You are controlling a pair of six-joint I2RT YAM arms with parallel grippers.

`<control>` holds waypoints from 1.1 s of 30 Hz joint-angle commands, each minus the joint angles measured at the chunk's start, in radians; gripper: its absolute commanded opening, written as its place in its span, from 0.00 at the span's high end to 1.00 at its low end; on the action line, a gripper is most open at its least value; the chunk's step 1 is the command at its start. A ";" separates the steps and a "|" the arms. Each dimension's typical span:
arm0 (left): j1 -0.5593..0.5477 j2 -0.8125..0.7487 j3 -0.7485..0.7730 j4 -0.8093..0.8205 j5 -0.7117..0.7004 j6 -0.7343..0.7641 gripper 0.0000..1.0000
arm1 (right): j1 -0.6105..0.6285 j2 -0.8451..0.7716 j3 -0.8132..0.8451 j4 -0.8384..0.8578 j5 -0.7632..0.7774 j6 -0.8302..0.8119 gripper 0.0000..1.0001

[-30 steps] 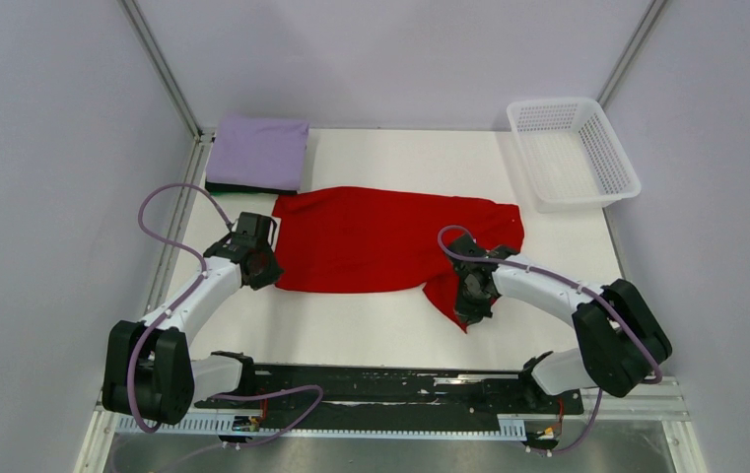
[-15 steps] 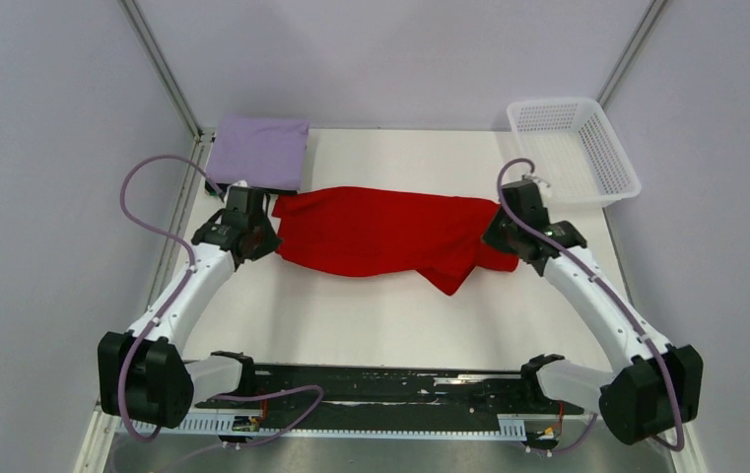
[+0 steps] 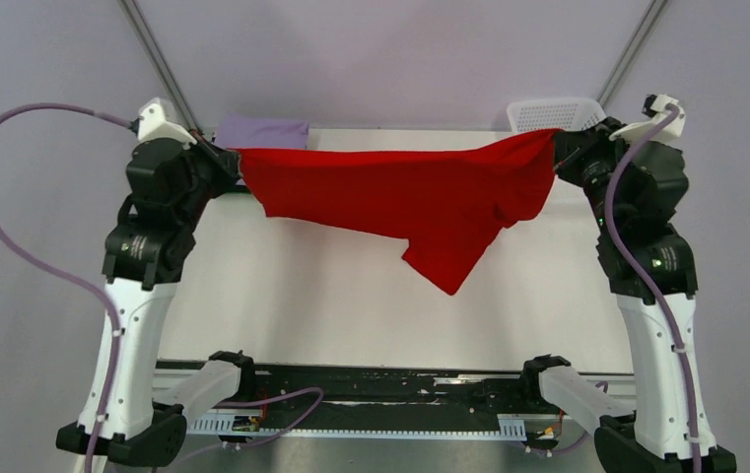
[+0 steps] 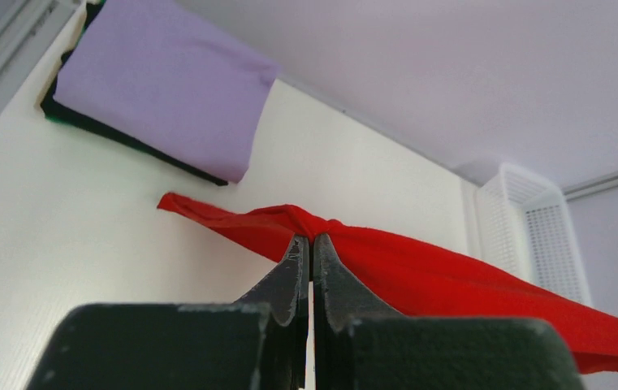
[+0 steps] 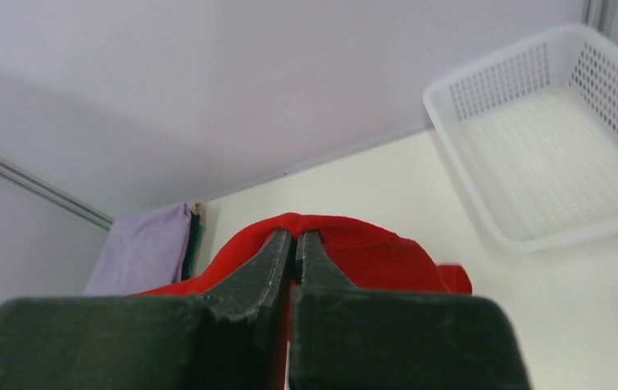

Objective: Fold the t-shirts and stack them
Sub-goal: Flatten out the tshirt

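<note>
The red t-shirt (image 3: pixel 400 197) hangs in the air, stretched between both raised arms, with a corner drooping toward the table. My left gripper (image 3: pixel 236 166) is shut on its left end, seen bunched at the tips in the left wrist view (image 4: pixel 309 238). My right gripper (image 3: pixel 560 146) is shut on its right end, seen in the right wrist view (image 5: pixel 296 234). The folded lavender t-shirt (image 3: pixel 262 131) lies at the back left on top of the dark green/black one (image 4: pixel 131 140), whose edge shows under it.
A white mesh basket (image 3: pixel 548 113) stands at the back right, largely behind the right arm and shirt; it shows in part in the right wrist view (image 5: pixel 549 138). Metal frame posts rise at both back corners. The white table (image 3: pixel 331 296) lies below the shirt.
Both arms have risen high and moved back, lifting the red t-shirt off the table. It now hangs stretched between them instead of lying on the surface.
</note>
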 commanded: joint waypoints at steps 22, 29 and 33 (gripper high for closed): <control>-0.002 -0.165 0.568 -0.226 0.101 0.113 1.00 | -0.006 -0.088 0.608 -0.044 -0.332 -0.208 1.00; -0.002 -0.149 0.329 -0.137 0.012 0.088 1.00 | -0.005 -0.054 0.343 0.071 -0.167 -0.280 1.00; -0.002 -0.098 0.069 -0.025 -0.117 0.046 1.00 | -0.006 -0.045 0.066 0.215 -0.056 -0.280 1.00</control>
